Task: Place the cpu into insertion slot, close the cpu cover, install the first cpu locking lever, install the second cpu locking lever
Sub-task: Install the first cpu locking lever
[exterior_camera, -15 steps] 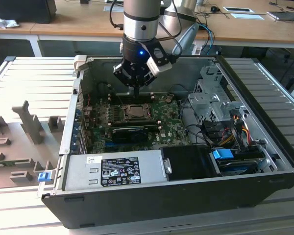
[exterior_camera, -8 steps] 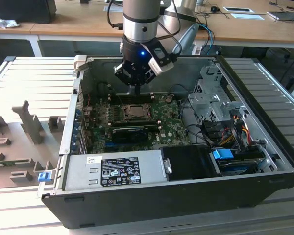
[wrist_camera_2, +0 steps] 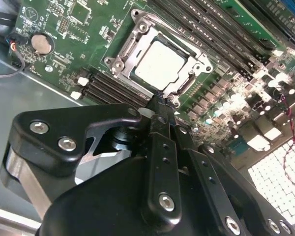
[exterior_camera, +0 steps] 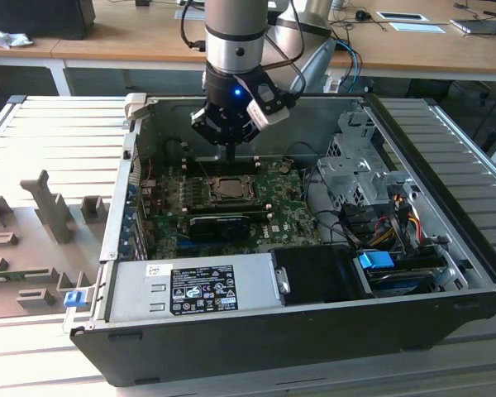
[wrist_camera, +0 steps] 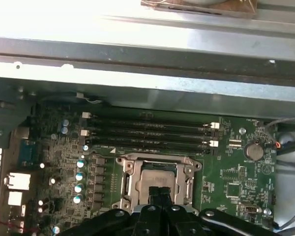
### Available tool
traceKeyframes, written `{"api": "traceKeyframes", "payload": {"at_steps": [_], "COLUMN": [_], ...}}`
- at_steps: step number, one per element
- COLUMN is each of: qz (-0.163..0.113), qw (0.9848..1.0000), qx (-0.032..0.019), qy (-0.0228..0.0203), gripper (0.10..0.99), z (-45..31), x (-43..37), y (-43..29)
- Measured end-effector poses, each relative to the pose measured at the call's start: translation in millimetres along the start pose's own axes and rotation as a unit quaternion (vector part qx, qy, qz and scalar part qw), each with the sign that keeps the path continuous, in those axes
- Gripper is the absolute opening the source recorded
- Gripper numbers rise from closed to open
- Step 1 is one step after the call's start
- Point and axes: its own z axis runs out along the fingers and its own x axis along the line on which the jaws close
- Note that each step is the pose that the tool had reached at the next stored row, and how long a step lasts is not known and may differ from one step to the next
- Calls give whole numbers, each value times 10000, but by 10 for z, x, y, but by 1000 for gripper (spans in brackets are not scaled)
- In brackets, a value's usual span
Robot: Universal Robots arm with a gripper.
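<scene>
1. Exterior view: the arm [exterior_camera: 236, 41] comes down from the upper middle of the frame into an open computer case [exterior_camera: 256, 339]. The case stands on a slatted metal table [exterior_camera: 58, 132].
2. The gripper [exterior_camera: 231, 160] hangs over the green circuit board [exterior_camera: 289, 198], a little above the middle of the frame. Its tip is just above the insertion slot [exterior_camera: 215, 188] in the picture.
3. The gripper's fingers are pressed together with nothing between them. In both wrist views they meet as one narrow black tip [wrist_camera_2: 157, 101] [wrist_camera: 160, 191].
4. The cpu [wrist_camera_2: 160, 65] [wrist_camera: 157, 176] lies flat in the slot, its pale face showing.
5. The cpu cover [wrist_camera_2: 141, 35] is down over it, and the chip's face shows through the cut-out middle.
6. In the second wrist view the fingertips sit at the edge of the socket's silver frame. Whether they touch it cannot be told.
7. In the first wrist view a row of long black memory slots [wrist_camera: 147, 135] runs just beside the socket. A round coin battery [wrist_camera: 254, 151] lies on the board, well apart from it.
8. In the exterior view a long black card [exterior_camera: 219, 225] lies just below the socket.
9. A grey power supply [exterior_camera: 194, 289] fills the lower left of the case.
10. A metal drive cage [exterior_camera: 355, 165] stands toward the exterior view's right.
</scene>
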Motion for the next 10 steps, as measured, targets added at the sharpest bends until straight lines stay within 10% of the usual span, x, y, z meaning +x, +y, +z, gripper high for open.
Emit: {"api": "traceKeyframes", "payload": {"at_steps": [10], "qz": [-2], "qw": [10000], "qx": [2], "qy": [-29], "gripper": [106], "z": [40], "x": [339], "y": [26]}}
